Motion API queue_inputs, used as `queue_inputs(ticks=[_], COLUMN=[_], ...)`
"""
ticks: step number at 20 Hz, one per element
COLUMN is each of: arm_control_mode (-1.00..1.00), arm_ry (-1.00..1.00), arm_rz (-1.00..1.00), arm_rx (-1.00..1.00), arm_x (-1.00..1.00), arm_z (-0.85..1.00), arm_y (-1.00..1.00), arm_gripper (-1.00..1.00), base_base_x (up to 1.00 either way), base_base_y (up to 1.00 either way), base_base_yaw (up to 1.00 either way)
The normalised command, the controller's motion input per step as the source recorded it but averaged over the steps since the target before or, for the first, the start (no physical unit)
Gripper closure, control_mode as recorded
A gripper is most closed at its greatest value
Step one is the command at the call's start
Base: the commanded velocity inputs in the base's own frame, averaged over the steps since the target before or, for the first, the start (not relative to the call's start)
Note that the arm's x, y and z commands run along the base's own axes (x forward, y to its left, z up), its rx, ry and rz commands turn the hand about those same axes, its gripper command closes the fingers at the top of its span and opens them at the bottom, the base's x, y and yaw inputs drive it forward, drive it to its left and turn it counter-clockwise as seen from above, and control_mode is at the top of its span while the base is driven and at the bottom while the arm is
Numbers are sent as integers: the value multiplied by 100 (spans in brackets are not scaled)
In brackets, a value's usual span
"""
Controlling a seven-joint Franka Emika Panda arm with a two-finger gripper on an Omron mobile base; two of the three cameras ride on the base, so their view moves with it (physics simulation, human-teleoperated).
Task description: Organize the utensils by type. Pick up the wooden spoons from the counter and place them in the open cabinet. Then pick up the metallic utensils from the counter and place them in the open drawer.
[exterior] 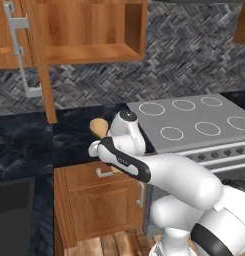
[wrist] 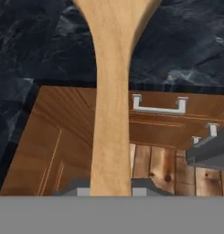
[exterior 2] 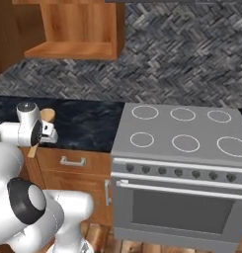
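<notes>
While the pincer (wrist: pixel 111 189) grips the spoon (wrist: pixel 111 91) by its handle above the bench (exterior: pixel 24 145), lift it level toward the cabinet (exterior: pixel 89 50), clearing its door.

We see a grey herringbone-tiled wall (exterior 2: pixel 191 54) behind a grey stove (exterior 2: pixel 179 163) with six ring burners and an oven door below. Orange-brown low cabinets (exterior: pixel 101 205) stand beside it, over a wooden plank floor (wrist: pixel 163 169).
</notes>
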Motion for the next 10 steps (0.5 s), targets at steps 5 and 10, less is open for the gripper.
queue_inputs(ticks=[5, 10], arm_control_mode=[100, 100], arm_ry=[0, 0], arm_rz=[0, 0], arm_rx=[0, 0], arm_x=[0, 0], arm_z=[0, 0], arm_y=[0, 0], arm_gripper=[100, 100], base_base_x=[62, 59], base_base_y=[51, 24], base_base_yaw=[0, 0])
